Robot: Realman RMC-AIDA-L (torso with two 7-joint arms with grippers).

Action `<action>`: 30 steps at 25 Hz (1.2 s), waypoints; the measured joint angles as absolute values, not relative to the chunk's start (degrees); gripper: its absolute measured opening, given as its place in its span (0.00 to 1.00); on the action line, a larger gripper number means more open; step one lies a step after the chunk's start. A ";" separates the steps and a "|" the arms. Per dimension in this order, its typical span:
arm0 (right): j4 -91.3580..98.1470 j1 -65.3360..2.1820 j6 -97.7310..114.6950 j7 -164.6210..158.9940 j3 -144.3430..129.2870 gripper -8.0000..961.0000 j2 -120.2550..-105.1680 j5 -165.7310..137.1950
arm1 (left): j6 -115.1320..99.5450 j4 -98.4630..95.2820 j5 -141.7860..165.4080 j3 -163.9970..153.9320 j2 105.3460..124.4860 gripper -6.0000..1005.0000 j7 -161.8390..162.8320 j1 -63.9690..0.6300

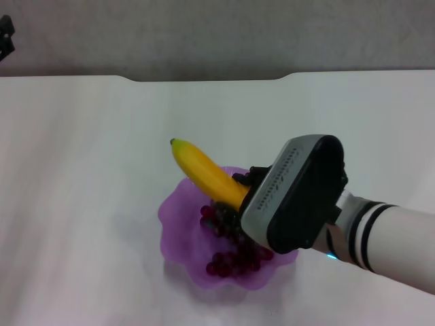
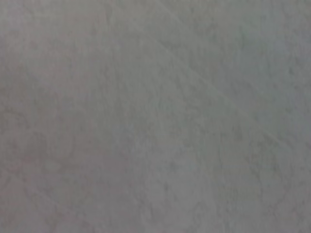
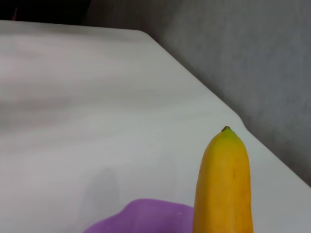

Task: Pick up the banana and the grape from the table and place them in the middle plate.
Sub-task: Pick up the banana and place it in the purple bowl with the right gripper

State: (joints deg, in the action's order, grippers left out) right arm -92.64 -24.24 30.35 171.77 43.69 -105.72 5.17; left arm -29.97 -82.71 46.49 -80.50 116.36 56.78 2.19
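Banana (image 1: 206, 174) clamped in right gripper (image 1: 239, 195), held above middle plate (image 1: 175, 224), grape (image 1: 231, 251) lying inside

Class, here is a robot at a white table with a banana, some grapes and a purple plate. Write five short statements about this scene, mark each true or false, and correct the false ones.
1. The grape bunch lies in the middle plate. True.
2. The banana lies flat on the table. False: the right gripper holds it raised over the plate.
3. The plate is green. False: it is purple.
4. The banana's free tip points toward the table's far edge. True.
5. The left gripper holds the grapes. False: the grapes lie loose in the plate, and that gripper is out of sight.
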 joint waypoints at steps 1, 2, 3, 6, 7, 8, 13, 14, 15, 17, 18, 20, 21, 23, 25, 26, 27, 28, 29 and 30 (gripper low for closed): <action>-92.05 -24.59 30.17 171.77 43.63 0.59 -105.89 5.53 | -29.97 -82.71 46.49 -80.51 116.36 0.88 56.78 2.19; -91.44 -24.94 29.97 171.78 43.55 0.59 -105.99 6.05 | -29.97 -82.72 46.49 -80.51 116.36 0.88 56.78 2.19; -90.73 -25.36 29.72 171.78 43.42 0.59 -106.04 6.62 | -29.97 -82.71 46.49 -80.51 116.36 0.88 56.78 2.19; -88.93 -26.23 29.08 171.78 43.12 0.59 -106.20 7.65 | -29.97 -82.71 46.49 -80.51 116.36 0.88 56.78 2.19; -87.79 -26.57 28.68 171.79 43.01 0.60 -106.60 7.80 | -29.97 -82.72 46.49 -80.51 116.36 0.88 56.78 2.17; -87.13 -26.79 28.49 171.79 42.94 0.60 -106.82 7.84 | -29.97 -82.71 46.49 -80.51 116.36 0.88 56.78 2.14; -84.58 -28.70 27.66 171.81 41.79 0.60 -107.36 9.39 | -29.97 -82.79 46.57 -80.59 116.37 0.88 56.78 2.02; -84.58 -28.70 27.66 171.81 41.79 0.60 -107.36 9.39 | -29.97 -82.79 46.57 -80.59 116.37 0.88 56.78 2.02; -84.21 -29.09 27.34 171.81 41.50 0.60 -107.36 9.87 | -29.97 -82.86 46.58 -80.59 116.37 0.88 56.78 2.02; -83.67 -29.70 26.41 171.82 40.91 0.60 -107.28 10.81 | -29.97 -82.91 46.58 -80.60 116.37 0.88 56.77 2.02; -83.39 -30.03 25.84 171.82 40.57 0.60 -107.16 11.41 | -29.97 -82.92 46.59 -80.60 116.36 0.88 56.77 2.02; -82.88 -30.75 24.82 171.83 40.04 0.60 -106.83 12.82 | -29.97 -82.92 46.59 -80.60 116.37 0.88 56.77 2.02; -82.60 -31.22 24.40 171.83 39.67 0.60 -106.63 13.63 | -29.97 -82.93 46.58 -80.60 116.37 0.88 56.78 2.02; -82.29 -32.02 23.71 171.83 39.00 0.61 -106.29 14.82 | -29.97 -82.94 46.59 -80.60 116.37 0.88 56.77 2.02; -82.21 -32.33 23.14 171.83 38.65 0.61 -106.17 15.52 | -29.97 -82.95 46.59 -80.60 116.37 0.88 56.78 2.02; -82.20 -32.36 22.95 171.83 38.58 0.61 -106.12 15.72 | -29.97 -82.96 46.58 -80.60 116.37 0.88 56.77 2.02; -82.19 -32.36 22.82 171.83 38.54 0.61 -106.11 15.94 | -29.97 -82.96 46.59 -80.60 116.37 0.88 56.78 2.02; -82.19 -32.36 22.69 171.83 38.50 0.61 -106.10 16.16 | -29.97 -82.96 46.58 -80.60 116.37 0.88 56.78 2.02; -82.17 -32.37 22.50 171.83 38.33 0.61 -106.06 16.47 | -29.97 -82.97 46.58 -80.60 116.37 0.88 56.77 2.02; -82.14 -32.38 22.29 171.83 38.15 0.61 -106.02 16.76 | -29.97 -82.97 46.58 -80.60 116.37 0.88 56.77 2.02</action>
State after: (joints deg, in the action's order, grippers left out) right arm -82.14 -32.38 22.29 171.83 38.15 -106.02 16.76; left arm -29.97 -82.97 46.58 -80.60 116.37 56.77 2.02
